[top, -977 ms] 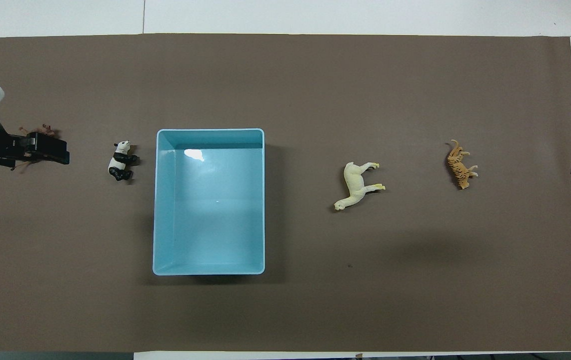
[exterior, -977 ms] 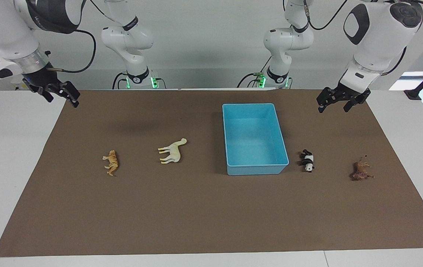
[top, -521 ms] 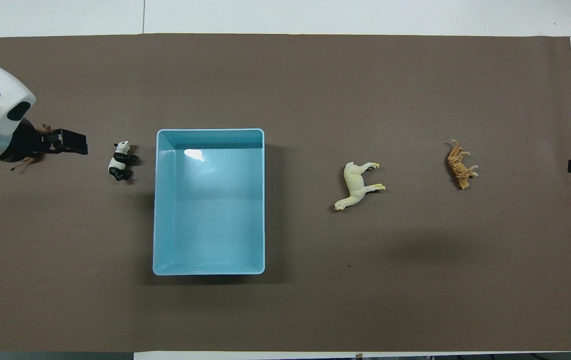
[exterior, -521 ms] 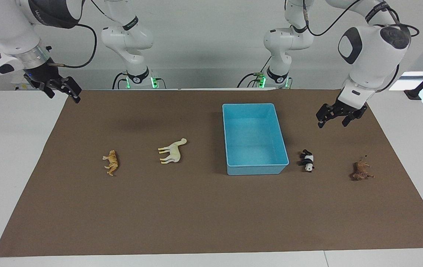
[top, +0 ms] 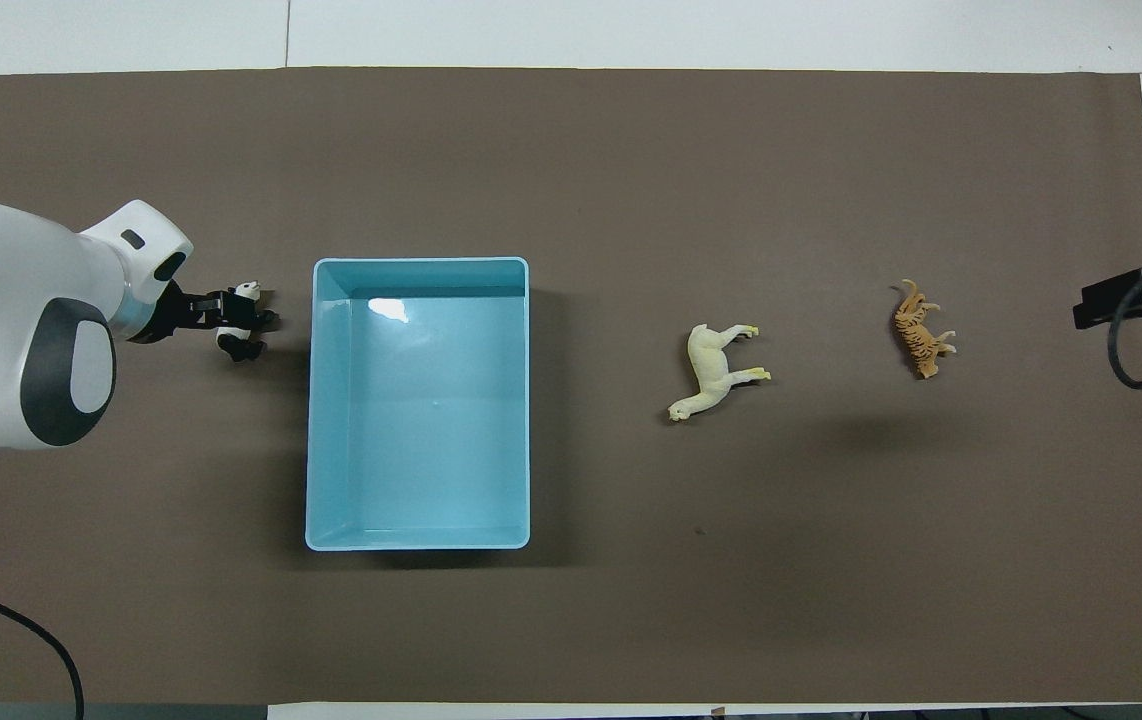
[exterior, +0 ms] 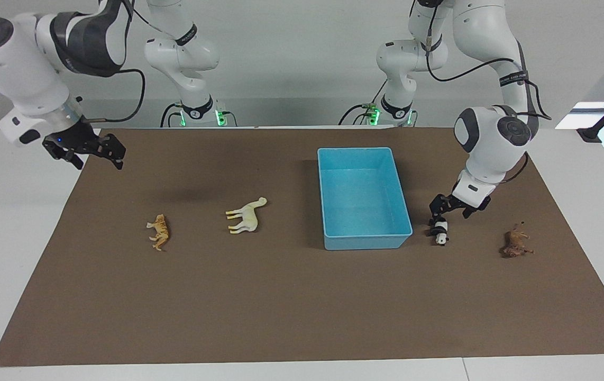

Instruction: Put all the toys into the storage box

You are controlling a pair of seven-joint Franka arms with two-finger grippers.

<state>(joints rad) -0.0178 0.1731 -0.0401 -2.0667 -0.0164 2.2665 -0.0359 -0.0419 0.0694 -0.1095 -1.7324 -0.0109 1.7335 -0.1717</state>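
The light blue storage box (exterior: 355,150) (top: 421,263) stands empty on the brown mat. The panda (exterior: 441,233) (top: 249,322) lies beside it toward the left arm's end. My left gripper (exterior: 449,211) (top: 211,312) is open and low over the panda's middle; I cannot tell if it touches. The reddish-brown animal (exterior: 516,243) lies closer to the left arm's end, hidden under the arm in the overhead view. The camel (exterior: 246,216) (top: 716,370) and the tiger (exterior: 159,232) (top: 919,330) lie toward the right arm's end. My right gripper (exterior: 98,159) (top: 1106,308) is open, raised over the mat's edge.
The brown mat (exterior: 302,296) (top: 631,620) covers most of the white table. All figurines lie on their sides, roughly in one row with the box's end farther from the robots.
My left gripper has come down and toward the box, from high over the mat to just over the panda. My right gripper has dropped a little and moved slightly inward. The toys have not moved.
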